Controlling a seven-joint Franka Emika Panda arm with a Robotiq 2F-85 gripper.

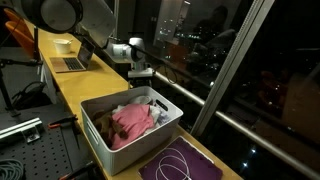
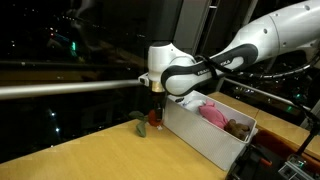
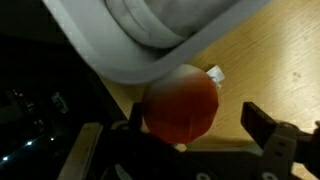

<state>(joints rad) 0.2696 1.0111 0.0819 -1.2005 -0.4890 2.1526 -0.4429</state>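
Gripper hangs low over the wooden table with its jaws spread wide, one on each side of a red ball, gripping nothing. The ball rests on the table just beside the outer corner of the white bin. Judged status: approach complete, no grasp made, ball not lifted. Bin contents: pink cloth and a brown item.
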